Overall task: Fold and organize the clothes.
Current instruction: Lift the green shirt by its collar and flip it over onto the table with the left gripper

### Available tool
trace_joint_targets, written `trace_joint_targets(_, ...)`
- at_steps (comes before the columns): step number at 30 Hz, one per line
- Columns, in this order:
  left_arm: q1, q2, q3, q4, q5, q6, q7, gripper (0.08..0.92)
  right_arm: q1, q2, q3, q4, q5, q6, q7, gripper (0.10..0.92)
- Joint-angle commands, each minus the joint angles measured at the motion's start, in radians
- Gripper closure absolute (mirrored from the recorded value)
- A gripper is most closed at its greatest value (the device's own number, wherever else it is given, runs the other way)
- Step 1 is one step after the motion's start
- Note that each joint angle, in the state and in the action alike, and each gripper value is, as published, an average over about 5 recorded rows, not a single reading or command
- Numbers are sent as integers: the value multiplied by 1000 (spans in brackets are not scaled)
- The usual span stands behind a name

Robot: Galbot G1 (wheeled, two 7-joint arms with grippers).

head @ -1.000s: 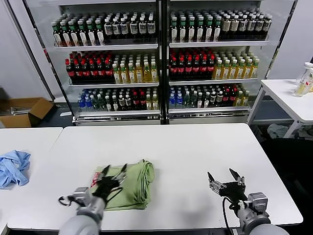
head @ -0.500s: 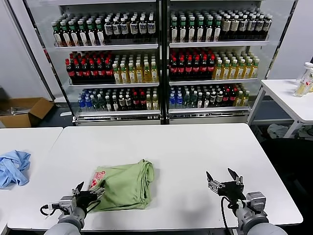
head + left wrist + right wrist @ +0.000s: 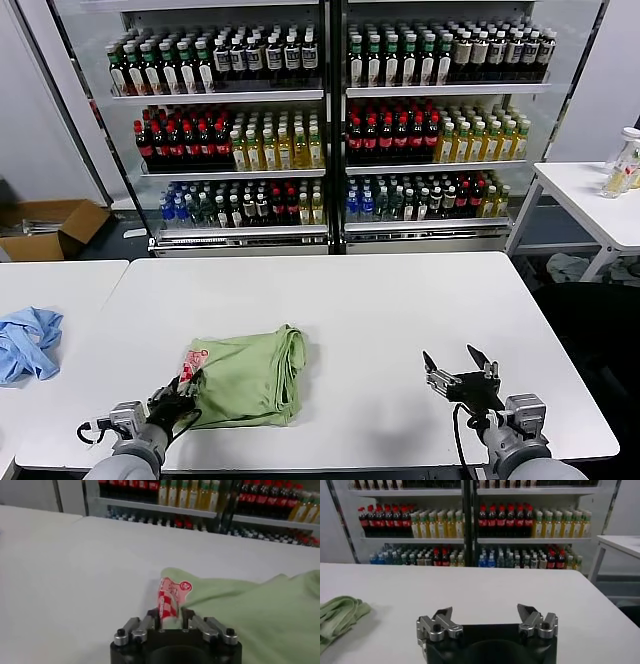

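The light green polo shirt (image 3: pixel 245 375) lies folded into a thick bundle on the white table (image 3: pixel 380 320), left of centre near the front edge. Its red-and-white printed corner (image 3: pixel 169 600) points at my left gripper (image 3: pixel 183 393). In the left wrist view my left gripper (image 3: pixel 170 614) is closing its jaws on that printed corner of the shirt. My right gripper (image 3: pixel 460 365) hovers open over bare table at the front right, well clear of the shirt; the right wrist view shows its jaws (image 3: pixel 487 617) wide apart with nothing between them and the shirt (image 3: pixel 337 617) far to one side.
A crumpled light blue cloth (image 3: pixel 25 340) lies on the neighbouring table at the far left. Drink-filled fridge shelves (image 3: pixel 320 130) stand behind the table. A cardboard box (image 3: pixel 50 228) sits on the floor at the left, and a side table (image 3: pixel 590 200) with bottles stands at the right.
My left gripper dropped back toward the table's front edge and is closing on the shirt's printed corner. The shirt bundle slid slightly left. The right gripper stayed put.
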Motion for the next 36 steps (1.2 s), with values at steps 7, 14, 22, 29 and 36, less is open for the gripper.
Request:
trace_joint_targets(7,40,84,-247,-161,-269,-13,66,841,-3,-20,25,10,12,1,-2,203)
trace_joint_targets(14,104,263,-692,-134,-632,84,60,886,-2,-25,42,7,30,4,-7,203)
trace_joint_targets(22,51,272,-498,-209,-644,84,-27,886,-14,-30,52,11,30,8,-9,203)
trace_joint_targets(29,-10,-99,264,-349,-107,83,18,886,-55,-40,81,34,27,8,-8,203)
trace_joint_targets(36,-77,-305,454,-258,49,80,40,886,-82,-44,105,56,26,6,-6,203)
